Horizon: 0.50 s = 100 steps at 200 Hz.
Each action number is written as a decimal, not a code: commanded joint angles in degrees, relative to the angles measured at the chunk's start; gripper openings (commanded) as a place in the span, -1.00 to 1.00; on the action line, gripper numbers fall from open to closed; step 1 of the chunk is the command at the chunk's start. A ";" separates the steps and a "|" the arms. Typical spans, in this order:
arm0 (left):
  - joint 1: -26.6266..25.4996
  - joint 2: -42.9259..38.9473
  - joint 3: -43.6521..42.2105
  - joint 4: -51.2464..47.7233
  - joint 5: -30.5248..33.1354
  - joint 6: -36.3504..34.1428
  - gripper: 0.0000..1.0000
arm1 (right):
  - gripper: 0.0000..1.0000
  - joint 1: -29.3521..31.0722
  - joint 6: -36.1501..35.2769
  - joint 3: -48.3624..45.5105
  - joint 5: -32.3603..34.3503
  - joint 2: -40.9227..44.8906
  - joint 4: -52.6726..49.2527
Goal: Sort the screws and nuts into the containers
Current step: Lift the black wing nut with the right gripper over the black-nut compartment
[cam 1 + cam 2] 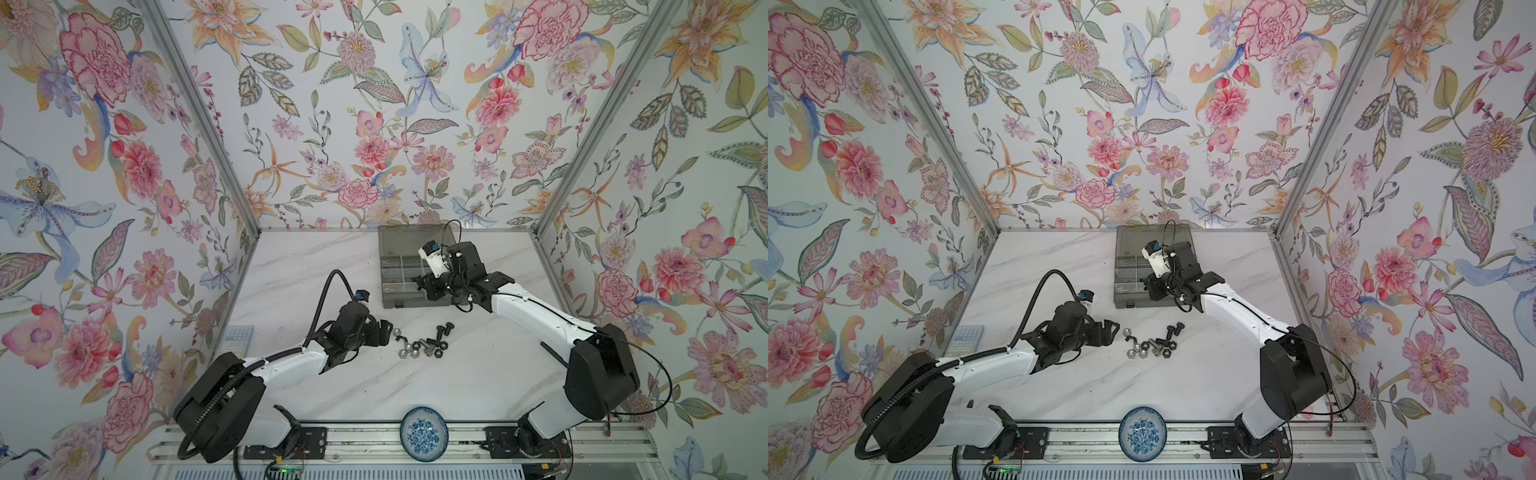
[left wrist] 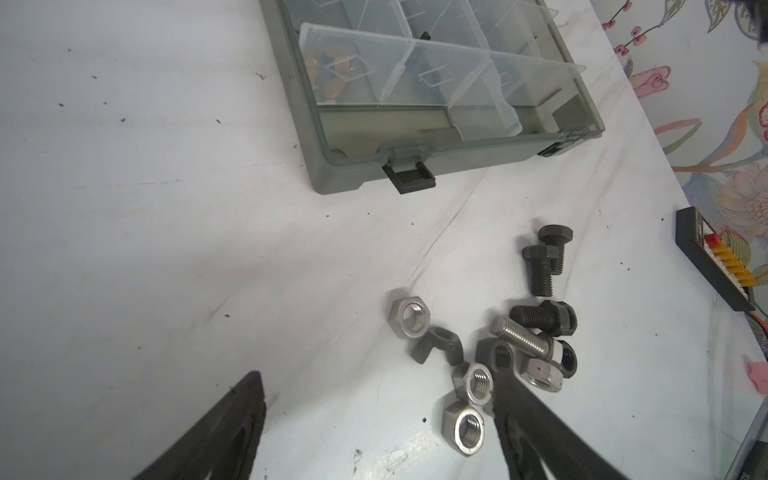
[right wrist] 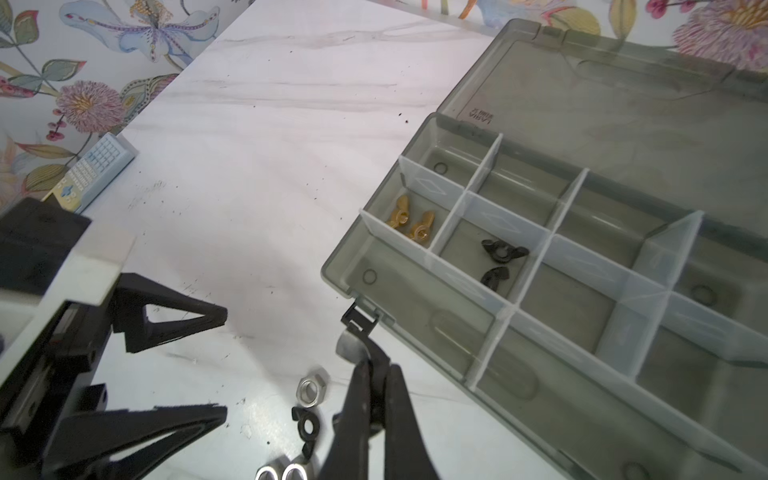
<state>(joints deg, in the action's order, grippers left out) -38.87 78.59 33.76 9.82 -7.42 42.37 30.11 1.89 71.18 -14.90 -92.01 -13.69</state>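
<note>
– Right gripper (image 3: 370,359): state at this entry?
– Fingers were closed down tight. A black wing nut (image 3: 348,347) showed at the very tips and looked pinched there, not lying on the table (image 1: 332,270).
– Position against the organiser box (image 3: 415,291)?
– In both top views it hung over the box's 6 o'clock edge, near the middle of its width. Which compartment sat under the tips could not be told.
– Contents noted?
– Brass wing nuts (image 3: 409,226) in one small compartment, black wing nuts (image 3: 500,251) in its neighbour. The long compartment by the latch (image 3: 357,320) looked bare.
– Judgement on the release?
– The black wing nut wants the compartment of the other black wing nuts, and the bare one lay just inward of the tips. A short carry inward should come before letting go; dropped at the rim, it may bounce out.
– Left gripper (image 2: 376,374)?
– Wide open, nothing in it, low over the table. In a top view the loose pile (image 1: 424,343) lay just beside it at 3 o'clock, with the organiser at 12 o'clock from the pile. Left arm was plainly the nearer for the pile.
– Nearest piece?
– Silver hex nut (image 2: 409,318), on the pile's edge toward the organiser. One finger (image 2: 523,424) overlapped a black nut (image 2: 498,353) in the wrist view; contact could not be told. The silver screw (image 2: 523,338) lay slanted across the heap, black screws (image 2: 540,266) on the far side.
</note>
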 commanded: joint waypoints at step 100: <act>0.82 -0.34 -1.76 3.62 -1.04 2.19 0.96 | -1.00 -1.86 -0.84 24.06 9.56 -25.97 -4.93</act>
<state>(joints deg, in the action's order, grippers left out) -38.87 78.85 33.26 13.06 -8.78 44.01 28.21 0.84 92.77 -7.03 -116.20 -16.82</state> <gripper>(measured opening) 0.971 0.059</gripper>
